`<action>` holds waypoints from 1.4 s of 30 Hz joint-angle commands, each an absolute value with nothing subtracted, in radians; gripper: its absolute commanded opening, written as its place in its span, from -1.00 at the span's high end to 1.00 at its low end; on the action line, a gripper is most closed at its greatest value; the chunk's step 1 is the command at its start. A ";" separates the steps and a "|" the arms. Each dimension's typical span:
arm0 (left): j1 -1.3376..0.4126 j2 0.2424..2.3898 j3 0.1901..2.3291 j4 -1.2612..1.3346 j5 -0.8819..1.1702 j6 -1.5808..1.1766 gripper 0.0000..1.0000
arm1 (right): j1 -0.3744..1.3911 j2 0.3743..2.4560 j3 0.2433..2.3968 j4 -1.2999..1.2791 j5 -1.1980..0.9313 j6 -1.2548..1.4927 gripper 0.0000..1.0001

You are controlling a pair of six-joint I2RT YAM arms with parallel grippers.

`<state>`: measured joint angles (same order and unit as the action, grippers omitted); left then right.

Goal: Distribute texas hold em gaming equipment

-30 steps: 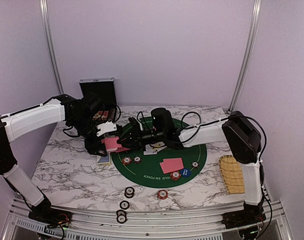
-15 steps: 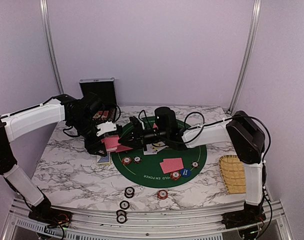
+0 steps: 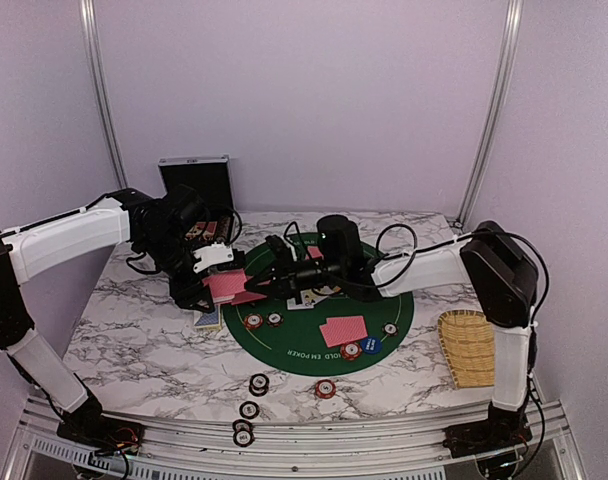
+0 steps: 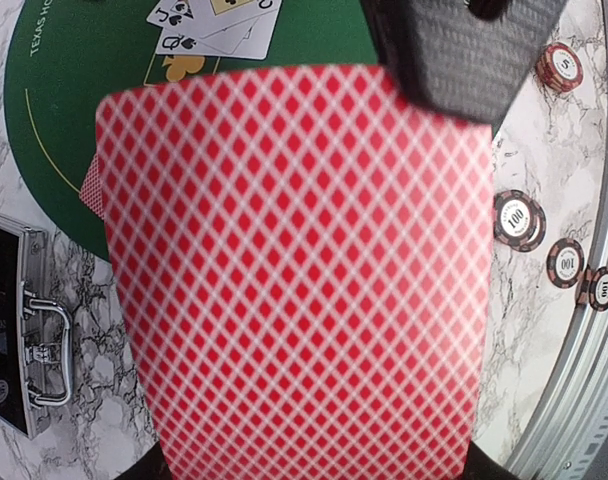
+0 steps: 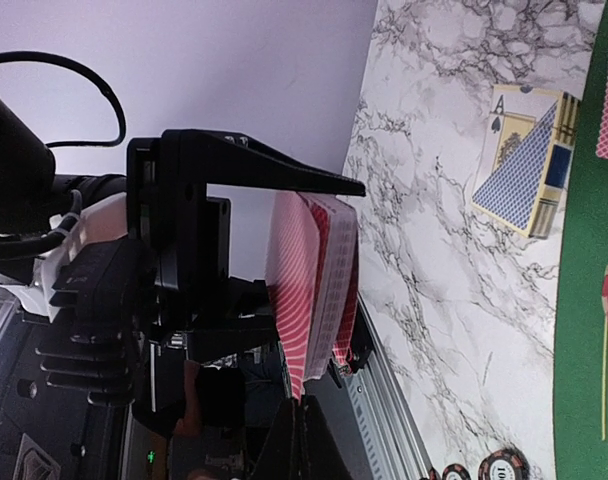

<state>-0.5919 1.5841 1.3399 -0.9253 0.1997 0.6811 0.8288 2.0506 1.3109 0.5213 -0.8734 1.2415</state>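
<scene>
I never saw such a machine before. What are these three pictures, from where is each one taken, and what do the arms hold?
These are two robot arms bolted to a marble table, each ending in a two-finger gripper. The wide picture comes from a fixed camera above and behind them; the other two come from small cameras on the wrists. On the table lies a green poker mat with face-down cards on it; poker chips lie near the front edge and a woven tray on the right. The left gripper holds a deck of red-backed cards. The right gripper is shut and seems to pinch the front card of that deck.
</scene>
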 commanded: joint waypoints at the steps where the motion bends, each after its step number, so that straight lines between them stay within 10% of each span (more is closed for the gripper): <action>1: -0.589 1.581 1.340 -0.930 0.187 0.690 1.00 | 0.789 1.964 1.298 0.502 -0.882 1.195 1.00; 12: -0.585 1.580 1.331 -0.931 0.173 0.690 1.00 | 0.624 1.789 1.313 0.006 -0.803 0.792 1.00; 20: -0.581 1.577 1.322 -0.931 0.177 0.683 1.00 | 0.646 1.840 1.650 -0.696 -0.085 0.191 1.00; 32: -0.580 1.554 1.315 -0.931 0.185 0.683 1.00 | 0.881 2.068 1.709 -0.793 0.714 -0.040 1.00; 42: -0.580 1.552 1.315 -0.931 0.189 0.684 1.00 | 0.939 2.137 1.661 -0.718 0.611 -0.046 1.00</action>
<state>-0.5858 1.5833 1.3197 -0.9257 0.1749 0.6804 0.9344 2.1277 1.6718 -0.7525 0.6411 -0.0498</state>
